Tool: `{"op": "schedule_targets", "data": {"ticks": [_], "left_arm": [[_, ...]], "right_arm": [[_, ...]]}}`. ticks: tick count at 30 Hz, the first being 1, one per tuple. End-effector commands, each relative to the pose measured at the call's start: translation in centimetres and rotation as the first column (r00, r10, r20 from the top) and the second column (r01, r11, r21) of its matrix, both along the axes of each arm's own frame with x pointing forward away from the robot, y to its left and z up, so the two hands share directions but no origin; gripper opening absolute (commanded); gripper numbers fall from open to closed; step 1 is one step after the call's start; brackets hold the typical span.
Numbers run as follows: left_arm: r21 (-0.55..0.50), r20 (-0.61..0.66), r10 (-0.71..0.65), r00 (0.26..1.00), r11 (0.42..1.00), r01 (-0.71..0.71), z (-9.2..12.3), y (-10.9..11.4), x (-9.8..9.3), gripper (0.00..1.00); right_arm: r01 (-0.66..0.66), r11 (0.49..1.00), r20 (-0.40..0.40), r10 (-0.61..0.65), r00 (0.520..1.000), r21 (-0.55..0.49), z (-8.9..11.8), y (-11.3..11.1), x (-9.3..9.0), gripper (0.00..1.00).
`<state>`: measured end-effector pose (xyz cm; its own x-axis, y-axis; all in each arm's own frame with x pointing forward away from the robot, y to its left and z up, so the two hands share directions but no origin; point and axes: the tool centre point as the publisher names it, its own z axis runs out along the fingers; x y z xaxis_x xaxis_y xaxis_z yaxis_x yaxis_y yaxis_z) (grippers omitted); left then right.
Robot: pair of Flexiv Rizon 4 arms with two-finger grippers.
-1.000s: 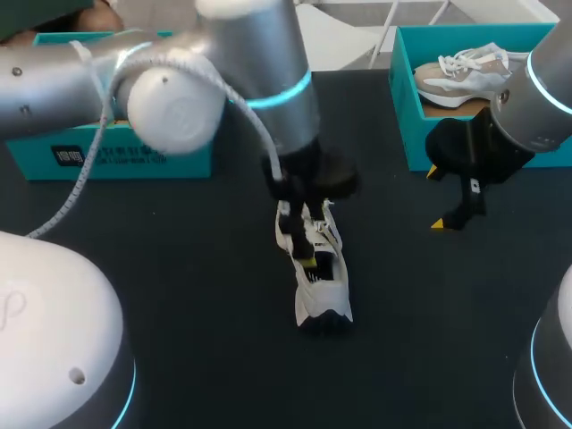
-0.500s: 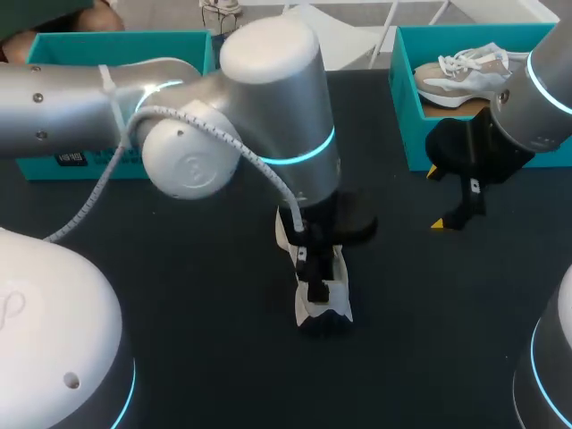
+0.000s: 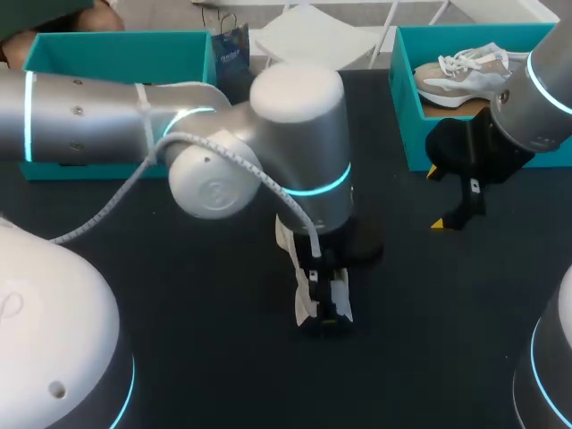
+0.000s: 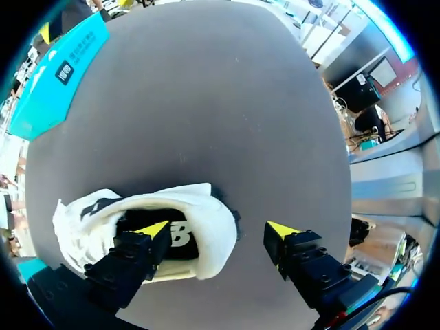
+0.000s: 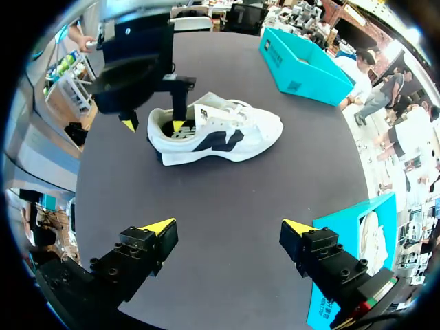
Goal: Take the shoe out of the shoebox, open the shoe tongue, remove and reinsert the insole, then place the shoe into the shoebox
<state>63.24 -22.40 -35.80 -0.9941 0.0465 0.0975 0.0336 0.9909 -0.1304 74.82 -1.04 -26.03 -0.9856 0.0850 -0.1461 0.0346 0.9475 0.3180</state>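
Inside shoe (image 4: 203,207), left tool (image 4: 218,231) finger (image 4: 134,253) beside logo (image 4: 181,236)

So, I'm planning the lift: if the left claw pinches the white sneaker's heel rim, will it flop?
Probably light for its size: the white fabric sneaker has a thick, foam-looking sole. The padded heel rim that the open left claw straddles may squash somewhat. Lifted there, the toe would likely dip; the sole looks stiff enough not to fold.
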Motion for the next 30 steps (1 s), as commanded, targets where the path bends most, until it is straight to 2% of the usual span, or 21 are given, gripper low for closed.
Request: {"op": "schedule_targets", "data": {"ticks": [1,4,5,9,10,11,12,13,20,26,28,30], "left_arm": [[0.019,-0.007,0.006,1.0,1.0,-0.006,-1.8,-1.0,-0.2,0.79],[0.028,-0.003,0.014,1.0,1.0,-0.013,-2.2,-1.0,-0.4,0.71],[0.034,-0.005,0.016,1.0,0.999,-0.016,-2.5,-0.9,-0.6,0.56],[0.048,-0.024,0.027,0.999,0.999,-0.026,-3.3,-0.6,-0.7,0.41],[0.052,-0.031,0.03,0.999,0.998,-0.028,-3.4,-0.5,-0.8,0.31],[0.052,-0.033,0.032,0.999,0.998,-0.03,-3.5,-0.5,-0.8,0.26],[0.054,-0.038,0.039,0.999,0.998,-0.037,-3.6,-0.2,-0.8,0.05],[0.057,-0.042,0.039,0.998,0.998,-0.036,-3.6,-0.1,-0.9,0.0],[0.029,-0.12,-0.031,0.992,0.999,0.034,-2.6,0.9,-1.3,0.0],[0.018,-0.164,-0.172,0.971,0.984,0.177,1.9,2.0,-1.4,0.0],[0.035,-0.15,-0.21,0.966,0.975,0.217,5.0,2.7,-1.0,0.0],[0.038,-0.141,-0.229,0.963,0.971,0.236,7.1,3.1,-0.7,0.0]], "right_arm": [[0.0,1.0,0.0,0.0,1.0,-0.002,-0.1,0.1,0.0,1.0],[0.0,1.0,0.0,0.0,1.0,-0.002,-0.1,0.1,0.0,1.0],[0.0,1.0,0.0,0.0,1.0,-0.002,-0.1,0.1,0.0,1.0],[0.0,1.0,0.0,0.0,1.0,-0.002,-0.1,0.1,0.0,1.0],[0.0,1.0,0.0,0.0,1.0,-0.002,-0.1,0.1,0.0,1.0],[0.0,1.0,0.0,0.0,1.0,-0.002,-0.1,0.1,0.0,1.0],[0.0,1.0,0.0,0.0,1.0,-0.002,-0.1,0.1,0.0,1.0],[0.0,1.0,0.0,0.0,1.0,-0.002,-0.1,0.1,0.0,1.0],[0.0,1.0,0.0,0.0,1.0,-0.002,-0.1,0.1,0.0,1.0],[0.0,1.0,0.0,0.0,1.0,-0.002,-0.1,0.1,0.0,1.0],[0.0,1.0,0.0,0.0,1.0,-0.002,-0.1,0.1,0.0,1.0],[0.0,1.0,0.0,0.0,1.0,-0.002,-0.1,0.1,0.0,1.0]]}}
